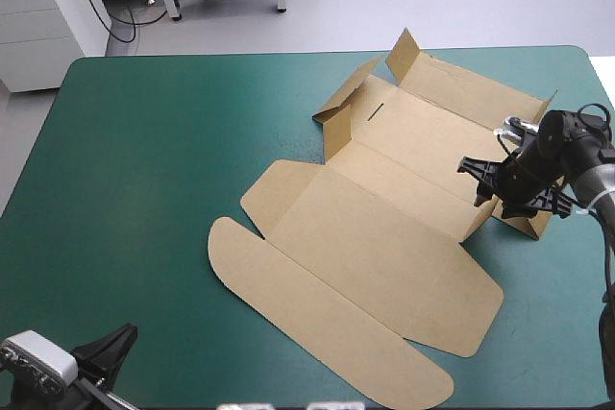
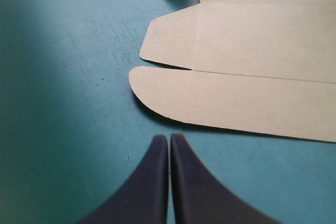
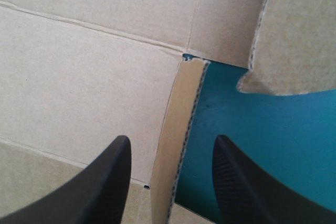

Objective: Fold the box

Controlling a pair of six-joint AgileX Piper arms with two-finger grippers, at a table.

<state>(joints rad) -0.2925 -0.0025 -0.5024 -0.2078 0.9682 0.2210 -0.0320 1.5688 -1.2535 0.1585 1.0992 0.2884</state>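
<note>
The brown box [image 1: 384,237] lies as a cut sheet across the table's middle and right, its lid and rounded flap flat toward the near edge. At the far end, short walls [image 1: 408,55] stand raised. My right gripper [image 1: 483,184] is at the box's right side and open. In the right wrist view a raised side flap [image 3: 176,129] stands on edge between the fingers of that gripper [image 3: 172,141], touching neither. My left gripper [image 1: 120,338] rests near the table's near left corner. It is shut [image 2: 169,139] and empty, with the box's rounded flap [image 2: 173,95] just ahead.
Bare teal-green cover [image 1: 144,160] spreads over the table's left half. A second flap [image 3: 294,35] stands tilted ahead of the right gripper, with a strip of cover [image 3: 273,129] beneath it. The table's right edge runs close behind the right arm.
</note>
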